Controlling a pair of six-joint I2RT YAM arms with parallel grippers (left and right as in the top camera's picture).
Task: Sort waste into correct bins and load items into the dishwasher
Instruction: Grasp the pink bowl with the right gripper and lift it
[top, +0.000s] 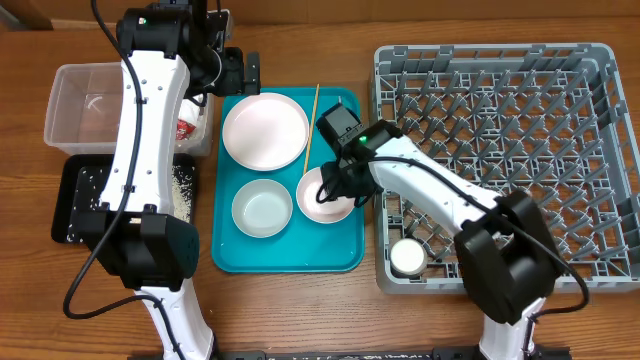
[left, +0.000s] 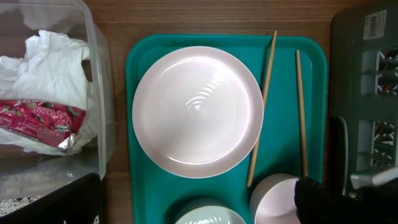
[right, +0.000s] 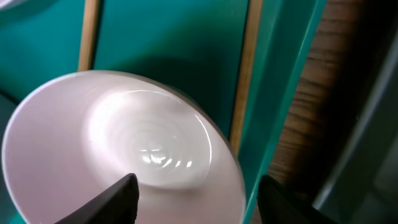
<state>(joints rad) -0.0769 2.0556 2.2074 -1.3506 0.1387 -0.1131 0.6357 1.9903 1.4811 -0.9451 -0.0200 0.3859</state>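
My right gripper (top: 335, 190) (right: 199, 199) is open, one finger inside and one outside the rim of the white bowl (top: 322, 195) (right: 124, 149) on the teal tray (top: 285, 255). The white plate (top: 265, 130) (left: 198, 112), the grey-green bowl (top: 261, 208) and two chopsticks (left: 262, 106) (left: 301, 112) lie on that tray too. My left gripper (top: 243, 70) hangs open and empty between the clear tub (top: 85, 100) and the plate. The tub holds the napkin (left: 50, 62) and the red wrapper (left: 43, 118). Rice grains (top: 85, 180) lie in the black tray (top: 70, 225). The small white cup (top: 407, 258) stands in the grey dish rack (top: 500, 150).
The rack fills the right side, its left wall close to the teal tray's right edge. The left arm stretches over the black tray and the tub's right end. Bare wooden table (top: 300, 310) lies along the front.
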